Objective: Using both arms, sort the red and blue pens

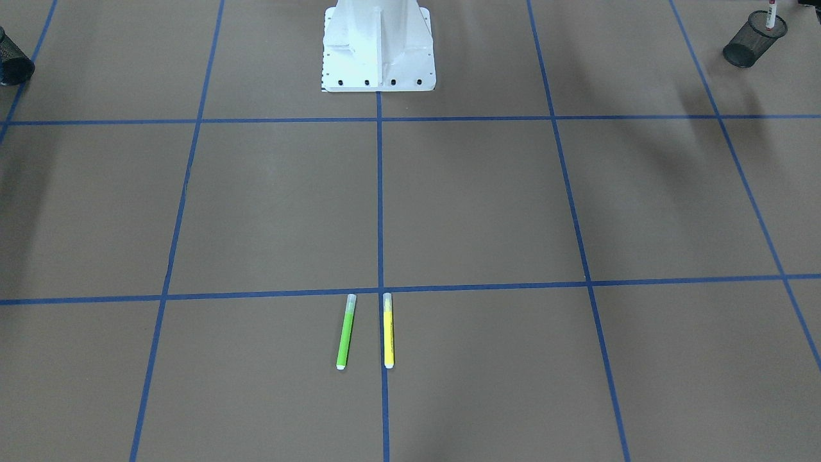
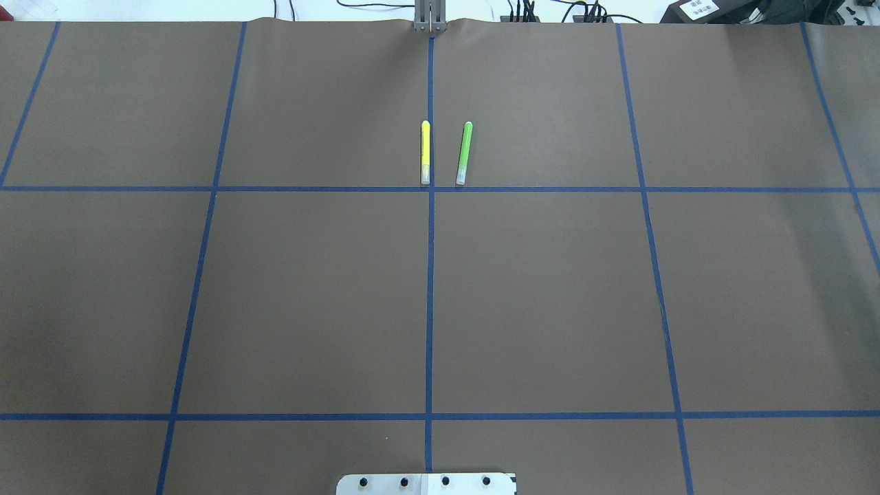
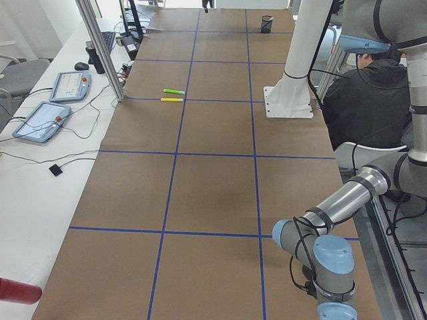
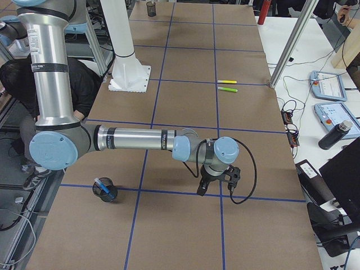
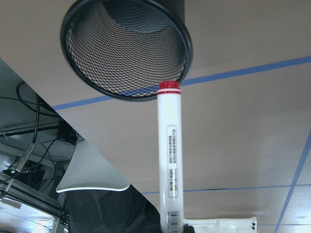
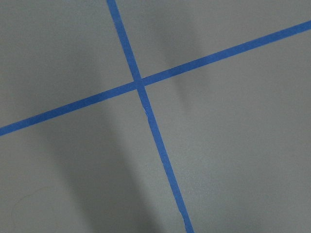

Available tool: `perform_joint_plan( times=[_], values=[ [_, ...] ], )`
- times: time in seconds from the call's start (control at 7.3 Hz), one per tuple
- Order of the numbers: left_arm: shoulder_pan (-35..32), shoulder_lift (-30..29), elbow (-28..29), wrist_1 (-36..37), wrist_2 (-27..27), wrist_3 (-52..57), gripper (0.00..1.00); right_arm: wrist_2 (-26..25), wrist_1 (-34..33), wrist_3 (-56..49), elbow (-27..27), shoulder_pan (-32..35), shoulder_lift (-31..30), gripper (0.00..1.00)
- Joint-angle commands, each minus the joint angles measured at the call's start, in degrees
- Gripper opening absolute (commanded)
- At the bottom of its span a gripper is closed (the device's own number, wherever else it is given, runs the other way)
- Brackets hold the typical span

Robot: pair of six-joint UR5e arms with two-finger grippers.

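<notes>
The red pen point(image 5: 169, 160), white-barrelled with a red end, hangs upright over the rim of a black mesh cup point(image 5: 126, 48). It also shows at the table's end, on my left side point(image 1: 770, 14). My left gripper holds its near end, and its fingers lie outside the left wrist view. The blue pen point(image 4: 101, 184) stands in a second mesh cup point(image 4: 106, 189) on my right side. My right gripper point(image 4: 209, 191) hovers low over a tape crossing, beside that cup. It is open.
A green marker point(image 1: 345, 331) and a yellow marker point(image 1: 388, 330) lie side by side midway along the table, across from the white pedestal point(image 1: 378, 45). A person point(image 3: 373, 100) sits behind the robot. Tablets and cables lie along the operators' side point(image 3: 40, 120).
</notes>
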Motion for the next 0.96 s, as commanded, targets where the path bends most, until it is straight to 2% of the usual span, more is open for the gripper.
perform_joint_plan(
  times=[0.0, 0.14, 0.27, 0.41, 0.82],
  values=[
    [0.0, -0.03, 2.41, -1.53, -0.18, 0.03, 0.0, 0.09, 0.02, 0.52, 0.2, 0.0, -0.09, 1.0],
    [0.0, -0.2, 4.08, -2.59, -0.35, -0.4, 0.0, 0.18, 0.02, 0.53, 0.29, 0.0, -0.09, 1.0],
    [0.0, -0.11, 4.53, -2.68, -1.75, -0.23, 0.25, 0.27, -0.07, 0.53, 0.2, 0.0, -0.27, 1.0],
    [0.0, -0.11, 4.36, -2.69, -1.85, -0.23, 0.99, 0.27, -0.07, 0.61, 0.2, 0.0, -0.44, 1.0],
    [0.0, -3.0, 4.18, -4.34, -3.08, -0.06, 1.0, 0.27, 0.02, 0.53, 1.07, 0.0, -0.36, 1.0]
  ],
)
